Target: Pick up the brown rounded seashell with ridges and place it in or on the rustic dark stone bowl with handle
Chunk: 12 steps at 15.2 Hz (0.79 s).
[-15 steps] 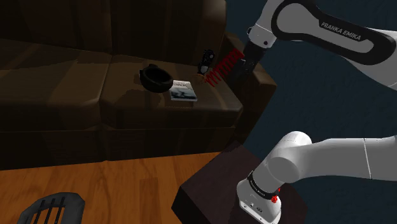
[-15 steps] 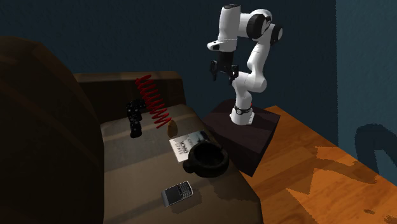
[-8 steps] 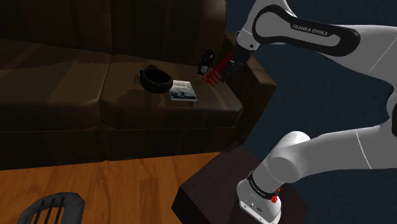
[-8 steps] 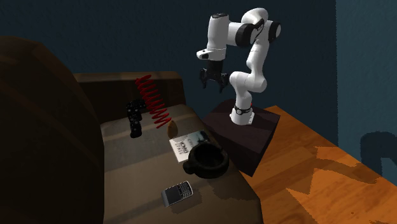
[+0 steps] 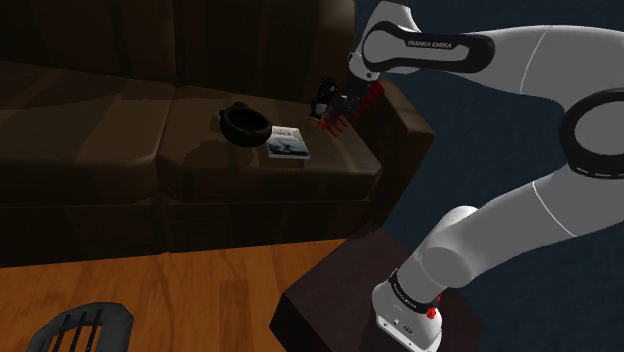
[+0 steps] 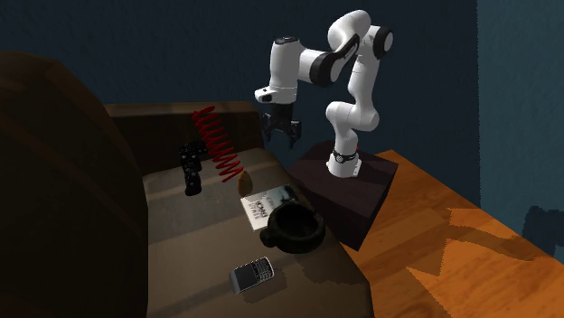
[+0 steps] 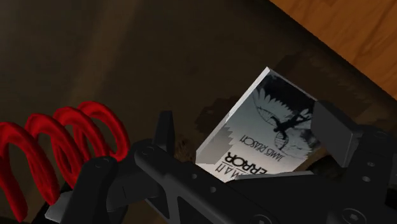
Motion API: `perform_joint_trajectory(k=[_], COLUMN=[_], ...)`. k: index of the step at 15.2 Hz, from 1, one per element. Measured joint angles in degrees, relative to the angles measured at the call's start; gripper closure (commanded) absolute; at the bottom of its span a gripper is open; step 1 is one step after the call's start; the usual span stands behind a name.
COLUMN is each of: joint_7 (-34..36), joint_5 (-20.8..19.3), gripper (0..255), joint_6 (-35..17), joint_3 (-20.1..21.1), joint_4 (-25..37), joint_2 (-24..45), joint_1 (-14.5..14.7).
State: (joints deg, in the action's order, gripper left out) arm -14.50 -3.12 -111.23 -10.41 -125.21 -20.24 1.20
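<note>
The pincer (image 7: 249, 127), fingers apart, hangs over the sofa seat (image 7: 127, 51); the probable seashell (image 7: 213, 119) lies beside the book (image 7: 280, 121).

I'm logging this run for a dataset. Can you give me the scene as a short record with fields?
setting: dark brown sofa on a wooden floor
gripper: open, holding nothing, raised over the seat near the book and spring
bowl: dark, with a handle, on the seat, nothing seen inside
book: lying flat beside the bowl
spring: red coil, beyond the book from the bowl
phone: on the seat, on the bowl's far side from the book
</note>
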Motion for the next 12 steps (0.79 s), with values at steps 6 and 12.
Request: perform_joint_trajectory(k=[6,12], joint_7=[-5.64,-11.00], joint_5=[1.85,4.64], gripper=[0,0], joint_6=[-5.47,-8.38], joint_3=[-2.25,-3.31], joint_4=[7.86,17.01], joint_2=[12.88,24.64], joint_1=[0.35,-0.25])
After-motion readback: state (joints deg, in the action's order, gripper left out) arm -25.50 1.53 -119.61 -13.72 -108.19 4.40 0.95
